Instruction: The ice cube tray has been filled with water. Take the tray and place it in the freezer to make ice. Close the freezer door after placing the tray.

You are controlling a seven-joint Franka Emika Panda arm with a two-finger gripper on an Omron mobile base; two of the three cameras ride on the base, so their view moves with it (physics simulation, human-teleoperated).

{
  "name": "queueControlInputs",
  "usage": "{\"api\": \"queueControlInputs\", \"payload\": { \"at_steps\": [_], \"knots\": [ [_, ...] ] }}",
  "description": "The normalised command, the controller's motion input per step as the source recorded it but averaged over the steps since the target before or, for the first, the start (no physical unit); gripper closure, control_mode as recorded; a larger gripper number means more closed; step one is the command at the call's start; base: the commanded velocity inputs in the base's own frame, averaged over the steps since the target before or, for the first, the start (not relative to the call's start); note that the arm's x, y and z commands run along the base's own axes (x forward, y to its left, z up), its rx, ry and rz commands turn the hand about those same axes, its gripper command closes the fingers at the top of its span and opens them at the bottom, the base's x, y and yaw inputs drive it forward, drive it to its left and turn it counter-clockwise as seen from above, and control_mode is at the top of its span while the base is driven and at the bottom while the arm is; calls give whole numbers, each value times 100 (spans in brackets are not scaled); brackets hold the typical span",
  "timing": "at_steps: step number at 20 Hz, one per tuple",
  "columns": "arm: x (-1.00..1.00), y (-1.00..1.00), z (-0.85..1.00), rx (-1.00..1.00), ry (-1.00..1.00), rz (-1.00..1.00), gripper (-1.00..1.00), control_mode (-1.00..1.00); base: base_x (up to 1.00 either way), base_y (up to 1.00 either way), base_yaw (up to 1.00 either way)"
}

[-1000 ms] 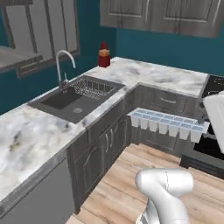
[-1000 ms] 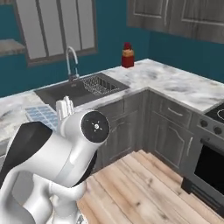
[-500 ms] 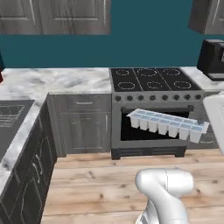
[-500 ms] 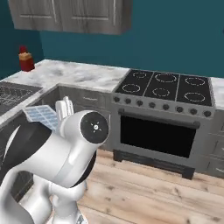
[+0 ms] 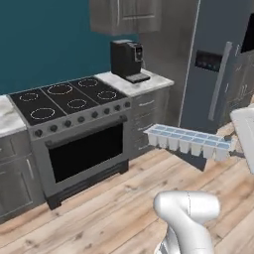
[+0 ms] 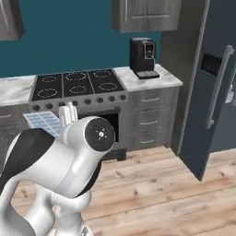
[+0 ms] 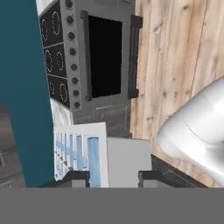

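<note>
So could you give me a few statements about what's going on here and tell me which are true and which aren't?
1. The gripper is carrying the ice cube tray in the air above the wooden floor. True.
2. A toaster sits on the counter beside the stove. False: a black coffee machine sits there.
3. The tray is already inside the freezer. False: it is out in front, not yet in.
4. The oven door is shut. True.
5. The tray's cells look light blue. True.
</note>
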Motion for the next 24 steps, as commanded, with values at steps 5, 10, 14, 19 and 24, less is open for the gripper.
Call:
{"api": "queueControlInputs", "payload": {
  "at_steps": [5,10,14,19,24],
  "knots": [
    [0,0,0,0,0,0,100,100,0,-29,-85],
    [0,0,0,0,0,0,100,100,0,-37,-82],
    [0,0,0,0,0,0,100,100,4,-31,-81],
    [0,0,0,0,0,0,100,100,46,-16,-76],
    [0,0,0,0,0,0,100,100,66,10,-69]
  ]
}}
